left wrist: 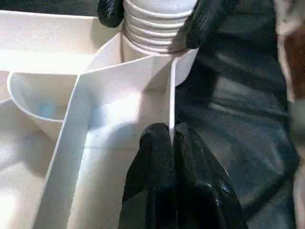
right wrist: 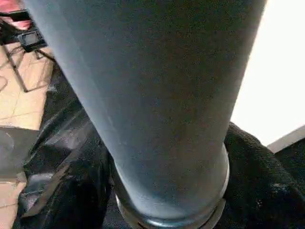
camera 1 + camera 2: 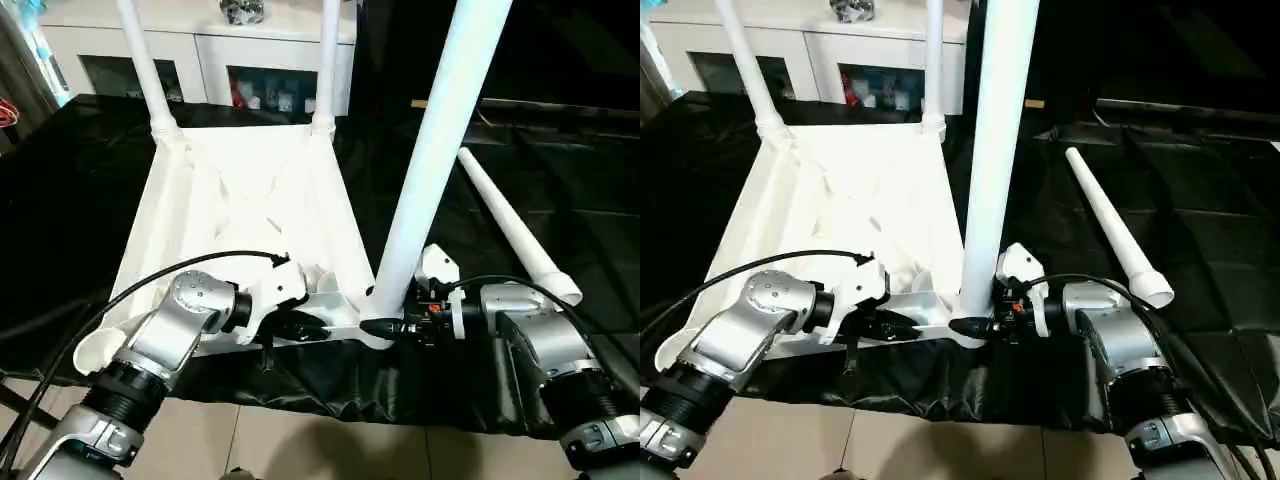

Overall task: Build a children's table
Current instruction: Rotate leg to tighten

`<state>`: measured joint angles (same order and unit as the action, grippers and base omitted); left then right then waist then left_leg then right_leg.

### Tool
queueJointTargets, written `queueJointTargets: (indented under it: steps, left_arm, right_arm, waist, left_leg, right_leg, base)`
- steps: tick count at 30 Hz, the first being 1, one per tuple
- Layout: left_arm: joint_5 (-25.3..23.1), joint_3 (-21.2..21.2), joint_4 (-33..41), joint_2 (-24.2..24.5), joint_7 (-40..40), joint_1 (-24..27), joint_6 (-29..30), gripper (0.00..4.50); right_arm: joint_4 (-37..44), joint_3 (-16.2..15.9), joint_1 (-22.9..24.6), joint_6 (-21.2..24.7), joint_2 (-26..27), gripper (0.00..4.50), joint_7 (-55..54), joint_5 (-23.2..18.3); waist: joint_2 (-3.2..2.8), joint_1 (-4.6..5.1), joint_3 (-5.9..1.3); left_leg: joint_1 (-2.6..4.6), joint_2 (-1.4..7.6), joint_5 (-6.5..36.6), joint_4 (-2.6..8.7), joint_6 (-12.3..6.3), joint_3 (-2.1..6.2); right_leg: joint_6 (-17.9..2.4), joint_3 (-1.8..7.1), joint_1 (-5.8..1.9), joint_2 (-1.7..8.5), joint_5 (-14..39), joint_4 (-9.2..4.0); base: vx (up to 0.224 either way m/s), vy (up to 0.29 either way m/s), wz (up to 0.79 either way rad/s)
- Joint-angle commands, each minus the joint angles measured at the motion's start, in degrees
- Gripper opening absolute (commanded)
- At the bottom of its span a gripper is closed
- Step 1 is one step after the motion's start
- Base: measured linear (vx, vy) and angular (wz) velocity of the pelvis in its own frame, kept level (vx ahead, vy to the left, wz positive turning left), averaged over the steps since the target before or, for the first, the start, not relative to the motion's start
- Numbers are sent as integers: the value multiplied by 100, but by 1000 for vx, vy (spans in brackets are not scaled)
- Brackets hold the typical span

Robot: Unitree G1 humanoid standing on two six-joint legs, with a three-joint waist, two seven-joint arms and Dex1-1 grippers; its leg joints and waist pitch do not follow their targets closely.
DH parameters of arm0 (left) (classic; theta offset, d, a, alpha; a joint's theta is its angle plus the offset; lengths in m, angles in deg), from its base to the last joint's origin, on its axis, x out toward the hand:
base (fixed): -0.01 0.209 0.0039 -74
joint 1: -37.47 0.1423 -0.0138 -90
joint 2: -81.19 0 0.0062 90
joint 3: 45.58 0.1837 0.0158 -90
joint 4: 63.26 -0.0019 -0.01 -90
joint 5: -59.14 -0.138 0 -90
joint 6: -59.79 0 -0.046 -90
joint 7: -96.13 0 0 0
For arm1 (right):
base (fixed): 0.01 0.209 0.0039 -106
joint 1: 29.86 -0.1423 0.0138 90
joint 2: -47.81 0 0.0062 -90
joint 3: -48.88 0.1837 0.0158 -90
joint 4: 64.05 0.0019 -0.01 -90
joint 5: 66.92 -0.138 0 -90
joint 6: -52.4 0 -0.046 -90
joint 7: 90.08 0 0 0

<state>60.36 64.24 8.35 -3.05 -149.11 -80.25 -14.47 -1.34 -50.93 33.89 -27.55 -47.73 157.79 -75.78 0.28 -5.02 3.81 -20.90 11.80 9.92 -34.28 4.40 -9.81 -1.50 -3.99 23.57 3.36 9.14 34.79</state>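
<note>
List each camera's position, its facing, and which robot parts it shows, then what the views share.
Head stereo pair: looks forward and down over both silver forearms at the upturned white plastic square tabletop.
Left wrist: looks along the left gripper, pinching a tabletop rib.
Right wrist: looks up the white tapered tube leg between the right gripper's fingers.
Shared: that leg in its near corner socket.

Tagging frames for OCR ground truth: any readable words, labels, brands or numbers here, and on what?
None can be read.
Tabletop, standing legs and spare leg lying on the black cloth: plain white, no marks.
Cabinet: items behind its glass doors are too small and blurred to show any lettering.
Right hand: a small orange-red spot near it, too small to read.
</note>
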Motion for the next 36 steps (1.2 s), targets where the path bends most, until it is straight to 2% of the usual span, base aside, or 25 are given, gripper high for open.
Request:
queueJointTargets:
  steps: [1,2,3,4,5,7,8,11,12,13,14,16,17,18,19,21,23,26,28,29,31,32,33,36]
  left_arm:
    - [-102,-128,-140,-278,668,-290,-36,0]
    - [-128,-162,-183,-332,785,-321,-25,0]
    - [-130,-168,-188,-342,806,-326,-21,0]
    - [-170,-275,-264,-518,1153,-413,42,0]
    - [-191,-321,-292,-606,1328,-457,76,0]
    - [-211,-360,-316,-684,1485,-495,107,0]
    - [-264,-440,-329,-929,1920,-580,282,0]
    - [-295,-478,-344,-1155,2249,-640,425,0]
    - [-328,-494,-377,-1269,2433,-675,489,0]
    - [-373,-492,-415,-1378,2596,-715,515,0]
    - [-417,-487,-465,-1469,2744,-756,512,0]
    - [-456,-463,-497,-1515,2813,-782,484,0]
    - [-487,-438,-518,-1547,2836,-795,446,0]
    - [-505,-409,-515,-1553,2812,-790,406,0]
    - [-516,-378,-472,-1550,2773,-764,402,0]
    - [-497,-327,-360,-1498,2648,-690,386,0]
    - [-475,-265,-276,-1409,2474,-620,324,0]
    - [-429,-200,-187,-1303,2238,-543,286,0]
    - [-300,-91,-69,-1105,1768,-434,159,0]
    - [-287,-86,-56,-1088,1722,-423,172,0]
    - [-185,-46,40,-944,1376,-348,117,0]
    - [-180,-45,44,-938,1364,-345,116,0]
    - [-138,-10,96,-811,1128,-293,59,0]
    - [-100,41,160,-513,706,-191,-43,0]
  right_arm:
    - [-41,-112,53,-9,333,276,-360,28]
    - [-96,-71,35,-18,401,276,-514,42]
    - [-122,-60,23,-22,420,275,-568,51]
    - [-572,120,-183,-84,744,275,-1496,214]
    - [-780,201,-281,-132,885,275,-1902,270]
    - [-958,273,-365,-177,1007,274,-2249,317]
    - [-1294,538,-585,-112,1342,274,-2861,185]
    - [-1558,717,-779,-111,1596,274,-3353,110]
    - [-1696,787,-876,-141,1706,274,-3602,119]
    - [-1846,841,-981,-182,1803,274,-3855,140]
    - [-1983,881,-1075,-241,1891,274,-4047,173]
    - [-2083,889,-1144,-294,1947,274,-4173,212]
    - [-2175,909,-1204,-352,1997,274,-4108,191]
    - [-2208,917,-1229,-386,2018,330,-4042,178]
    - [-2269,969,-1269,-409,2043,344,-3972,153]
    - [-2257,964,-1271,-395,1999,344,-3824,178]
    - [-2185,874,-1235,-412,1884,379,-3681,246]
    - [-2111,799,-1193,-457,1732,389,-3469,282]
    - [-1914,668,-1057,-555,1401,389,-2769,274]
    - [-1893,657,-1040,-566,1366,389,-2687,274]
    - [-1676,549,-908,-613,1143,389,-2182,264]
    - [-1668,545,-904,-615,1136,389,-2165,264]
    - [-1482,470,-800,-621,988,389,-1801,236]
    - [-1007,287,-552,-492,648,389,-995,92]
  waist:
    - [-7,58,-408]
    - [11,70,-404]
    - [4,69,-402]
    - [1,86,-393]
    - [12,159,-377]
    - [39,220,-385]
    - [44,272,-384]
    - [31,336,-411]
    - [18,318,-435]
    - [38,328,-434]
    - [31,323,-450]
    - [21,310,-465]
    - [52,297,-485]
    - [62,289,-481]
    - [49,269,-481]
    - [51,263,-481]
    - [38,263,-466]
    - [38,274,-456]
    - [-11,256,-445]
    - [3,245,-455]
    - [-21,224,-439]
    - [-13,218,-448]
    - [-18,217,-446]
    - [-20,187,-441]
  left_leg:
    - [78,107,1601,393,-102,19]
    - [66,98,1598,400,-87,29]
    - [75,91,1614,395,-89,29]
    - [88,95,1633,388,-70,26]
    - [69,70,1736,394,-10,45]
    - [40,51,1766,392,26,70]
    - [59,47,1759,372,-23,59]
    - [40,46,1655,367,-50,65]
    - [11,60,1496,371,-98,62]
    - [3,72,1412,371,-138,44]
    - [-3,66,1343,362,-155,40]
    - [4,68,1231,350,-174,24]
    - [-20,61,1030,337,-257,0]
    - [-20,65,1001,338,-285,-3]
    - [-15,62,937,331,-348,-15]
    - [-34,65,841,338,-397,-12]
    - [-26,72,892,345,-389,-7]
    - [-25,77,1029,353,-356,-1]
    - [14,93,1164,357,-338,-2]
    - [22,95,1178,348,-337,-9]
    - [31,103,1264,360,-339,-7]
    - [19,109,1253,362,-334,-2]
    - [27,115,1264,369,-332,1]
    - [25,111,1315,371,-339,3]
  right_leg:
    - [-962,241,-292,390,2173,-522]
    - [-864,228,-304,395,2362,-540]
    - [-815,227,-294,397,2468,-551]
    - [-785,233,-253,415,2629,-561]
    - [-704,191,-266,413,2912,-581]
    - [-540,155,-300,420,3175,-611]
    - [-462,167,-257,425,3288,-653]
    - [-542,166,-267,413,3083,-624]
    - [-604,185,-293,408,2753,-590]
    - [-715,202,-273,393,2436,-561]
    - [-805,203,-296,400,2240,-526]
    - [-898,220,-292,397,1962,-497]
    - [-1039,238,-322,385,1479,-449]
    - [-1079,238,-320,391,1407,-437]
    - [-1117,241,-325,398,1327,-435]
    - [-1142,238,-348,399,1245,-417]
    - [-1116,230,-344,401,1399,-435]
    - [-1056,226,-348,409,1645,-460]
    - [-1056,235,-315,405,1758,-485]
    - [-1083,243,-315,397,1675,-474]
    - [-1112,241,-304,391,1658,-482]
    - [-1118,242,-325,397,1614,-466]
    - [-1146,241,-312,388,1557,-461]
    - [-1103,245,-327,384,1633,-469]
  base:
    - [0,0,0]
    - [0,0,0]
    - [0,0,0]
    - [0,0,0]
    - [0,0,0]
    - [0,0,0]
    - [0,0,0]
    - [0,0,0]
    - [0,0,0]
    - [0,0,0]
    - [0,0,0]
    - [0,0,0]
    - [0,0,0]
    - [0,0,0]
    - [0,0,0]
    - [0,0,0]
    - [0,0,0]
    - [0,0,0]
    - [0,0,0]
    - [0,0,0]
    - [0,0,0]
    - [0,0,0]
    - [0,0,0]
    - [0,0,0]
